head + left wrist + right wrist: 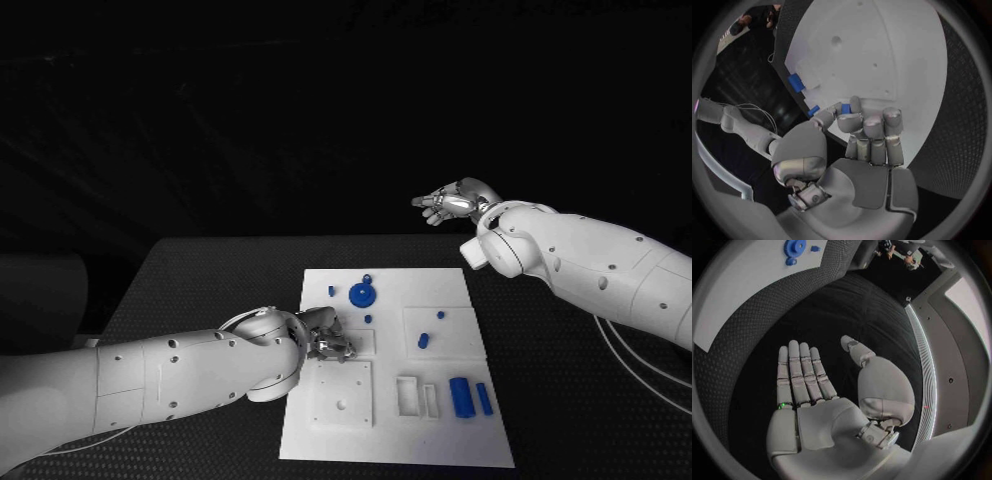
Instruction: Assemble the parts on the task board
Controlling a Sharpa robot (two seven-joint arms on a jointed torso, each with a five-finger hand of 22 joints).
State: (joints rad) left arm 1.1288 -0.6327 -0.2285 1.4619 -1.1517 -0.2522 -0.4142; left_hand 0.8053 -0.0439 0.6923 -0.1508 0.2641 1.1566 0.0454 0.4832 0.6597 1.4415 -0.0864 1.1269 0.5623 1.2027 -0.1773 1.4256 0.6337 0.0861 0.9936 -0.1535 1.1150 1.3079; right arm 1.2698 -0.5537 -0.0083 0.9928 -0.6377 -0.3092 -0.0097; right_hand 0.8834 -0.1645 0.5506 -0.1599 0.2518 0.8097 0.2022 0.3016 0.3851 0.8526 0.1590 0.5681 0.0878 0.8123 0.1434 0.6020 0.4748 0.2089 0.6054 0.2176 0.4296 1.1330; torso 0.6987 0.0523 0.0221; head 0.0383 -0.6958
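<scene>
The white task board point(389, 430) lies in the middle of the black table. On it are a blue gear point(362, 294), small blue pegs point(424, 341) and two long blue blocks point(462, 397). My left hand point(325, 338) hovers over the board's left-middle part. In the left wrist view, that hand point(861, 135) pinches a small blue part point(846, 108) between thumb and fingertip, just above the board point(879, 50). My right hand point(454, 203) is raised beyond the board's far right corner. Its fingers point(801, 370) are stretched out flat with nothing in them.
A white square plate point(343, 393) and two small white frames point(420, 394) sit on the near half of the board. Black table point(577, 400) surrounds the board on both sides. The gear point(795, 247) shows at the board's corner in the right wrist view.
</scene>
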